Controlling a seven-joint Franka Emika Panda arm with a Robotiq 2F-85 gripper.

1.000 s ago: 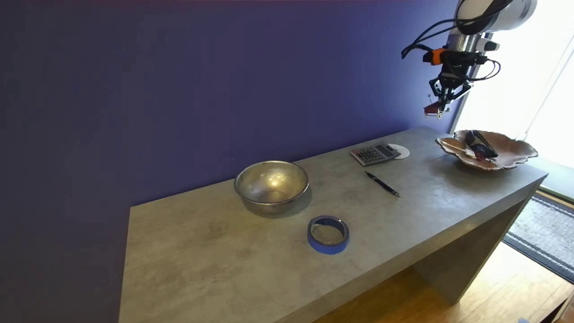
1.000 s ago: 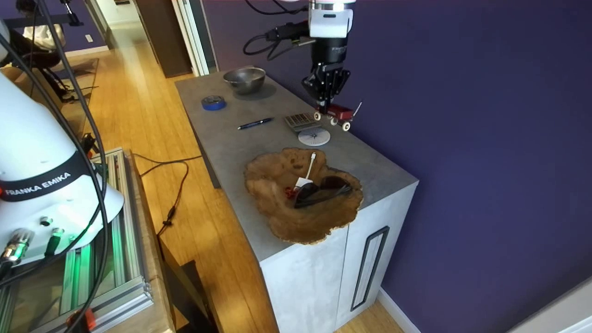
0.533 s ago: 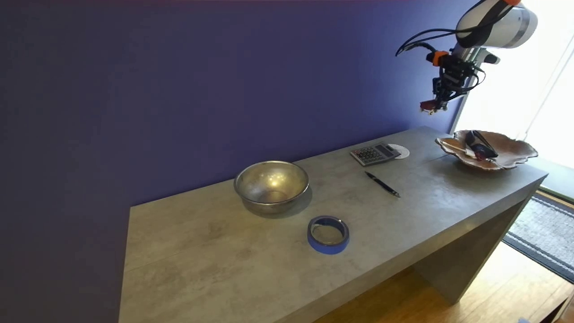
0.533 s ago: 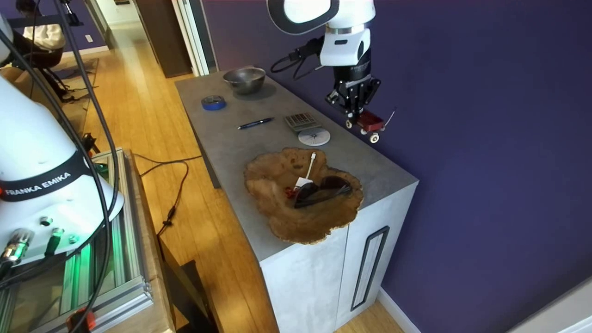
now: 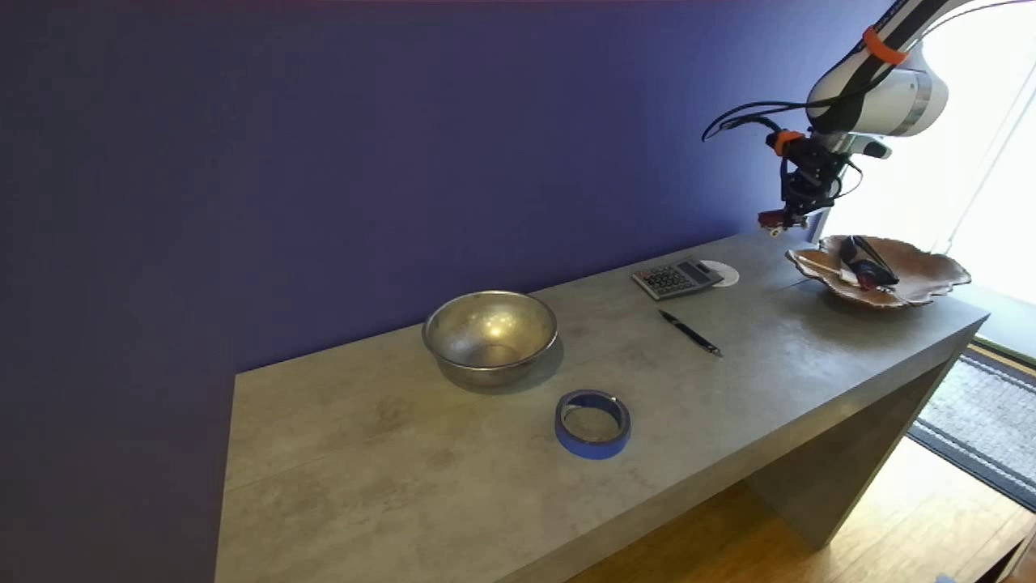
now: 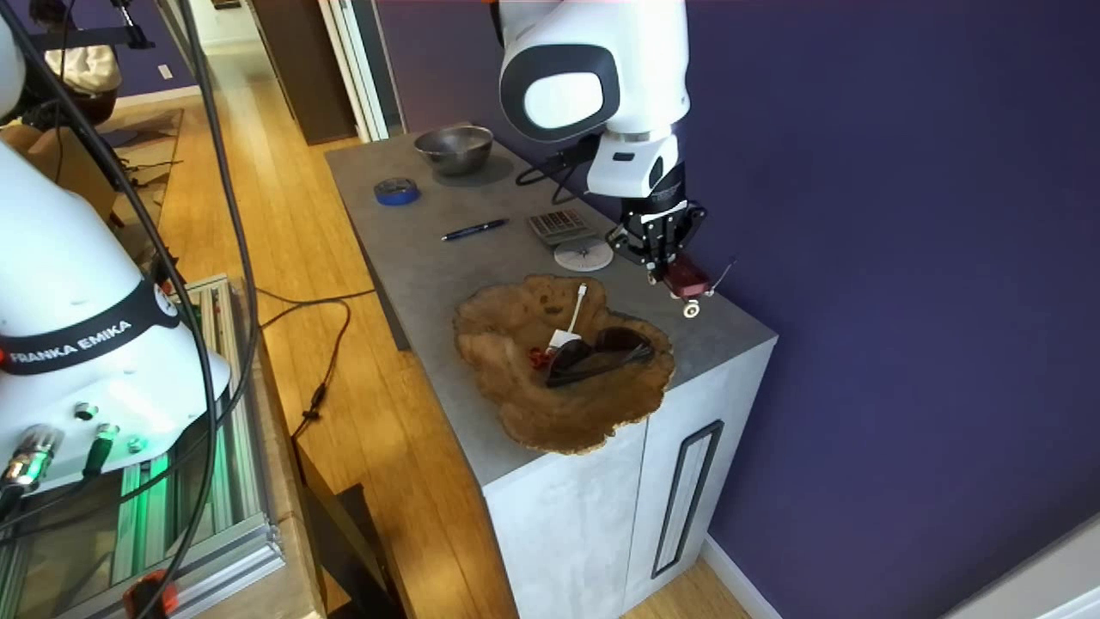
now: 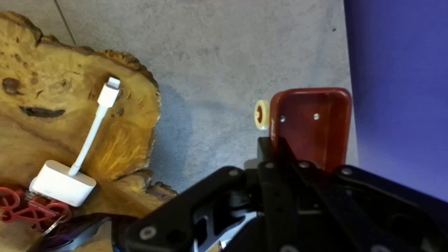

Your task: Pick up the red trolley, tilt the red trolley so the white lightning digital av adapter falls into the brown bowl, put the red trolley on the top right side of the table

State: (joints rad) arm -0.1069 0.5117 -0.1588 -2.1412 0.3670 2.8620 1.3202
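My gripper [image 7: 275, 145] is shut on one side wall of the red trolley [image 7: 311, 122], which shows an empty tray and a cream wheel. In both exterior views the trolley [image 6: 686, 277] [image 5: 770, 219] hangs roughly level, low over the table [image 5: 388, 453] near the purple wall. The brown bowl [image 6: 533, 421] stands beside it at the table's end and also shows in the wrist view [image 7: 31, 129]. The white adapter [image 7: 63, 183] lies in the bowl, its cable pointing to the rim; it also shows in an exterior view [image 6: 565, 339]. The gripper hides the trolley's rear part in the wrist view.
Dark sunglasses [image 6: 593, 357] and a red keychain [image 7: 38, 211] lie in the bowl. A white disc [image 6: 584, 254], a calculator [image 5: 677, 278] and a pen [image 5: 689, 332] lie nearby. A silver bowl [image 5: 490, 336] and blue tape [image 5: 592, 423] stand farther along. The purple wall [image 6: 859, 258] borders the table.
My gripper, with the trolley in it, has moved toward the table's end by the brown bowl and then come down closer to the table. The adapter and bowl have not moved.
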